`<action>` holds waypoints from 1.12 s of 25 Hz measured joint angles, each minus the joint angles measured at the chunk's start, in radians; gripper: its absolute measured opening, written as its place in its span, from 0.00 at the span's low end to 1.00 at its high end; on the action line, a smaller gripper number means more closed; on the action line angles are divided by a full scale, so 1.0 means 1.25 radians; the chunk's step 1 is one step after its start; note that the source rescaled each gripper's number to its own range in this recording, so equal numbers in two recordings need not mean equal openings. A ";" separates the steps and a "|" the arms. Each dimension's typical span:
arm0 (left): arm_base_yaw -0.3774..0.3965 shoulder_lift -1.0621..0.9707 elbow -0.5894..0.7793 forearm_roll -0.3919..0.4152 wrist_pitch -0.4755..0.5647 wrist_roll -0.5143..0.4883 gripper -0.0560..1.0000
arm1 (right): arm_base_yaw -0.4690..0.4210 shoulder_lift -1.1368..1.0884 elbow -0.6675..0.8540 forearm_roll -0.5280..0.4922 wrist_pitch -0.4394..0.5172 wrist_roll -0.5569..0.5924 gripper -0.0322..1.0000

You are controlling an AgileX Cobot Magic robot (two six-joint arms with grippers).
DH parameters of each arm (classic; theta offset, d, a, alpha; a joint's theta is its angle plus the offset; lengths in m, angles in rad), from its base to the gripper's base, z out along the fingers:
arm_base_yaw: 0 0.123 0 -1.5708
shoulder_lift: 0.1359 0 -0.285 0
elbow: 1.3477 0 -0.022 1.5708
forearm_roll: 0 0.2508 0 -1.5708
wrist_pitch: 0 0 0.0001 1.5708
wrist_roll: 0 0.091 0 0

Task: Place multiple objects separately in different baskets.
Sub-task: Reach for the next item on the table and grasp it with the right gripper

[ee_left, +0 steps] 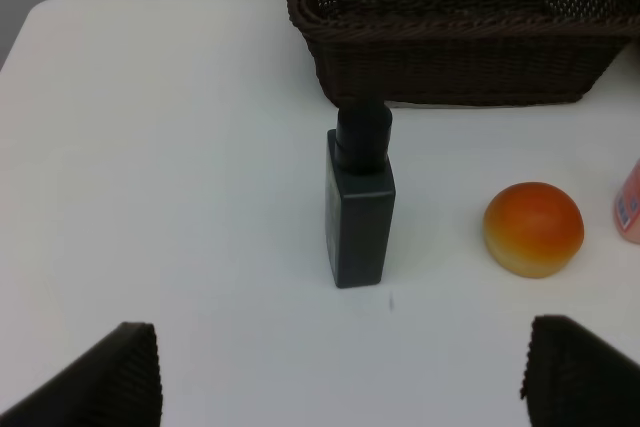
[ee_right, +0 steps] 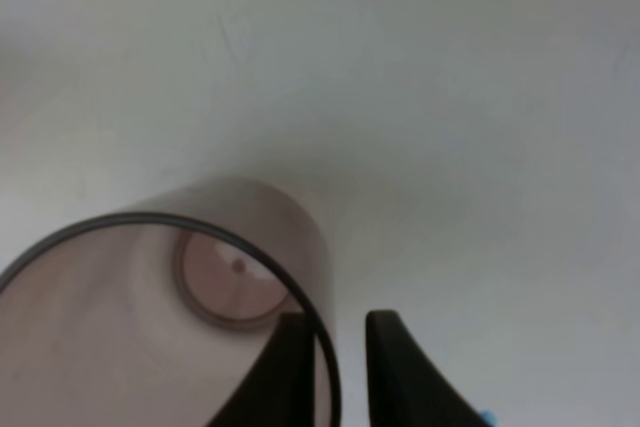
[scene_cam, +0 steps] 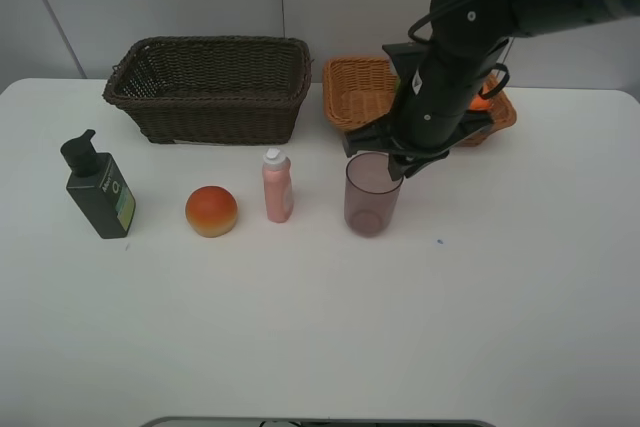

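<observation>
Right gripper (scene_cam: pixel 405 161), centre-right of the overhead frame: fingers pinched narrowly on the rim wall of the translucent purple plastic cup (scene_cam: pixel 372 195). The cup stands upright on the white table (scene_cam: pixel 320 327), just below the light orange-tan wicker basket (scene_cam: pixel 352 95). Left gripper (ee_left: pixel 340 387): fingers spread wide, holding nothing, facing the dark green rectangular pump bottle (ee_left: pixel 360 202).

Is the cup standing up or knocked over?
Standing up: the cup rests on its base on the table, rim facing up.
</observation>
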 joint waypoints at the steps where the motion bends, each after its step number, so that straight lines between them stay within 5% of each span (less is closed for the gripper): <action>1: 0.000 0.000 0.000 0.000 0.000 0.000 0.89 | 0.000 0.000 0.000 0.000 0.000 -0.001 0.03; 28: 0.000 0.000 0.000 0.000 0.000 0.000 0.89 | 0.000 0.047 0.000 0.002 -0.004 -0.003 0.03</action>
